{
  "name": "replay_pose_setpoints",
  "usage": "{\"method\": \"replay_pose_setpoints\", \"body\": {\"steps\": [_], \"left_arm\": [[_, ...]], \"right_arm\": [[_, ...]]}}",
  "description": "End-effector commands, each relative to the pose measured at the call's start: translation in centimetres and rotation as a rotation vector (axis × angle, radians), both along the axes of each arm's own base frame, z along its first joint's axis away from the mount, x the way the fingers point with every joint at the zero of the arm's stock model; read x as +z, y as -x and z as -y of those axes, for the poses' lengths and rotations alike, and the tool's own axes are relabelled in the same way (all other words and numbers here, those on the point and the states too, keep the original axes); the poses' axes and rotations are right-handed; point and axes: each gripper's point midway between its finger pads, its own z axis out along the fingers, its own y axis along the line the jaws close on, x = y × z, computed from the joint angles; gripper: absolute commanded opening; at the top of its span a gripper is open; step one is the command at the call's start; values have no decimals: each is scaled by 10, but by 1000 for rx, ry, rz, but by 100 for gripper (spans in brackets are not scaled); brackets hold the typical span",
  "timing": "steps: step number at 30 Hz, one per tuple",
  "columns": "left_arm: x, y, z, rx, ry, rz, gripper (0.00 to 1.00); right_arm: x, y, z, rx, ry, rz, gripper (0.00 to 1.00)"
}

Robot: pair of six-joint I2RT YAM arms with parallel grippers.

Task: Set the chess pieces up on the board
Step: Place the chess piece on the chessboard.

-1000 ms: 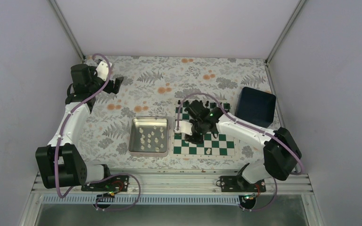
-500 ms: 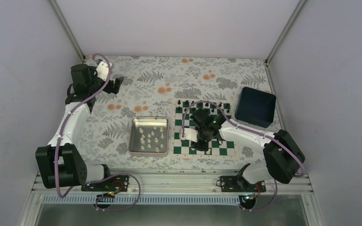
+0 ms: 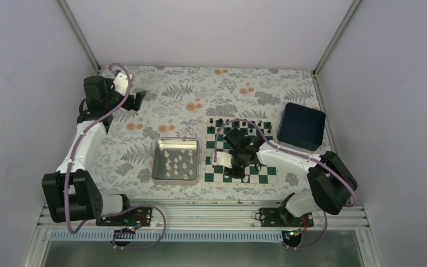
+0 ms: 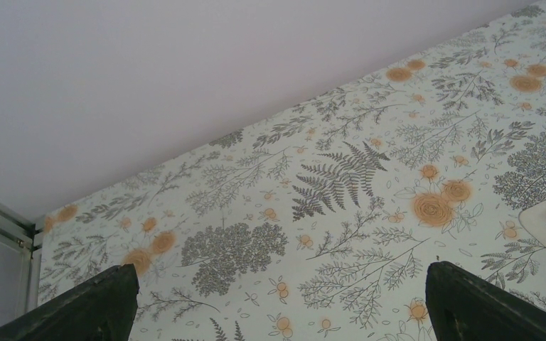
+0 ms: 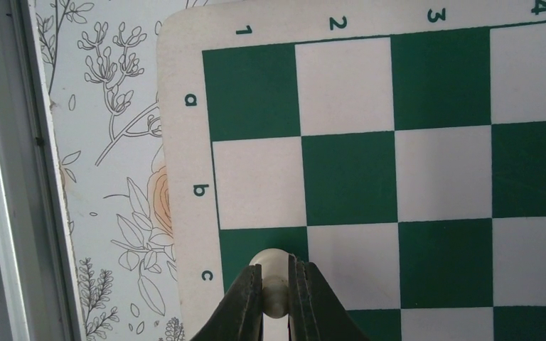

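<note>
The left gripper [image 3: 138, 101] sits at the far-left corner of the table [image 3: 228, 89], exactly where it was 1 second ago. Its fingers [image 4: 106, 302] are spread wide with nothing between them, only flowered cloth below, so this arm takes no part in the step. To its right, the silver tray [image 3: 155, 160] holds a scatter of cream-white chess pieces [image 3: 177, 162] waiting their turn, and that cluster looks unchanged. Next comes the board [image 3: 211, 175], with black pieces [image 3: 220, 120] lined along its far edge. This is where the change is: the right gripper [image 3: 235, 171] has swung from the middle of the board toward the near rows, which uncovers the far squares it was hiding. Over the last half second it has only settled a little. Its fingertips [image 5: 245, 302] stay pressed together on 1 cream-white piece [image 5: 276, 280], which the wrist view shows over the green square in row c, column 1, just inside the white border. Whether the base touches the square cannot be told. The carry looks finished and the set-down is due — a short descent, then release. With most white men in the tray, the task seems far from done. The dark blue box [image 3: 301, 126] stands just beside the board's far-right corner.
</note>
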Motion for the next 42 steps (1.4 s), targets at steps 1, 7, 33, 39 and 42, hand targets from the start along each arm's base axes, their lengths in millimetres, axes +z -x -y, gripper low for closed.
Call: {"method": "replay_pose_setpoints", "body": {"steps": [1, 7, 33, 39, 42], "left_arm": [[6, -4, 0, -5, -2, 13, 100], [6, -3, 0, -6, -2, 12, 100], [5, -5, 1, -15, -1, 11, 100], [5, -5, 1, -17, -1, 13, 100], [5, -5, 0, -12, -5, 13, 100]], "right_arm": [[-2, 6, 1, 3, -7, -33, 4], [-11, 10, 5, 9, 15, -58, 4], [48, -12, -20, 32, -70, 20, 35], [88, -42, -72, 73, -149, 98, 41], [105, -58, -110, 90, -193, 161, 41]]}}
